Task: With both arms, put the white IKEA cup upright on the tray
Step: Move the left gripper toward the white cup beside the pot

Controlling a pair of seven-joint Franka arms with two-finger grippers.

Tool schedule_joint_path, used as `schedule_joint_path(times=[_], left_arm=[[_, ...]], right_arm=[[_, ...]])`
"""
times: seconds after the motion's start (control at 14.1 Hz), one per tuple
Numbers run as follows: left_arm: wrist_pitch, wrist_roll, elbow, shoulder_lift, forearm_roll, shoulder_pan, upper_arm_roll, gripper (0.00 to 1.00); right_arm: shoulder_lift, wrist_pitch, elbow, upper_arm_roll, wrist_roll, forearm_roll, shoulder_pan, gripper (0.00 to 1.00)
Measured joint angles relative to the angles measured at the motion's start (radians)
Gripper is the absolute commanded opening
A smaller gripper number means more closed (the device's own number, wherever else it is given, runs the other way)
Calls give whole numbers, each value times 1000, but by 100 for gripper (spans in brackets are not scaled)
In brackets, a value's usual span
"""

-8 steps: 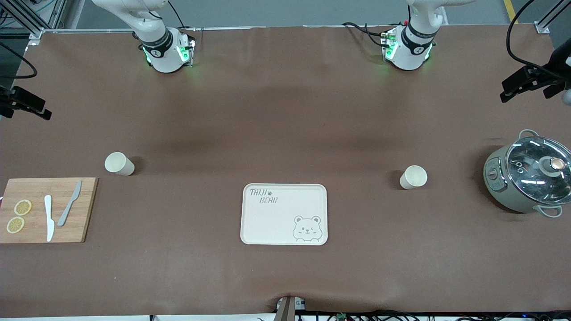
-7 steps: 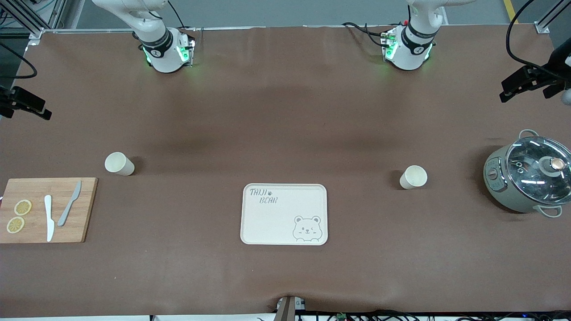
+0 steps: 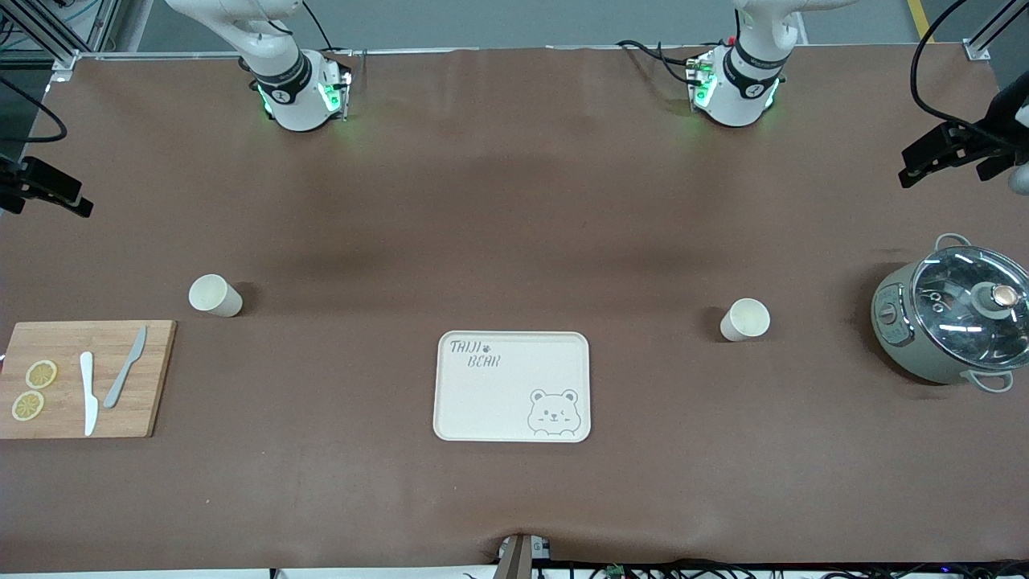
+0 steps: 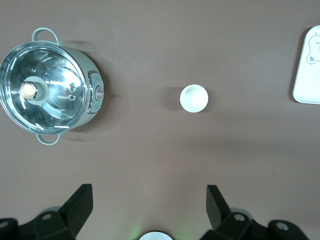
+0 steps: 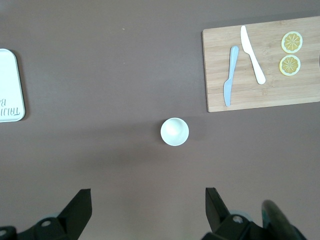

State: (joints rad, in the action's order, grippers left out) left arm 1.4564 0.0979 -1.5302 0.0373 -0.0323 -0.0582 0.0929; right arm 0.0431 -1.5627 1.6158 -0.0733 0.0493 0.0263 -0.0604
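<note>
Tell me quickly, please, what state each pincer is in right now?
Left pincer: open, holding nothing, up over the bare table.
Right pincer: open, holding nothing, up over the bare table.

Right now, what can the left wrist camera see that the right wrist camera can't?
Only the left wrist view shows the grey pot with its glass lid, and the tray's bear corner. Only the right wrist view shows the wooden cutting board with two knives and lemon slices. Both show a white cup standing upright, brown table and open fingers.
</note>
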Motion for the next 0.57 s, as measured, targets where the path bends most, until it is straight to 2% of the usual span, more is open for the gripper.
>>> schedule_joint_path(times=[0.36, 0.57], left_arm=[[61, 11, -6, -78, 0, -6, -2, 100], [107, 21, -49, -99, 0, -8, -2, 100]], right_arm=[[-25, -5, -1, 0, 0, 0, 0, 100], [-29, -7, -1, 0, 0, 0, 0, 100]])
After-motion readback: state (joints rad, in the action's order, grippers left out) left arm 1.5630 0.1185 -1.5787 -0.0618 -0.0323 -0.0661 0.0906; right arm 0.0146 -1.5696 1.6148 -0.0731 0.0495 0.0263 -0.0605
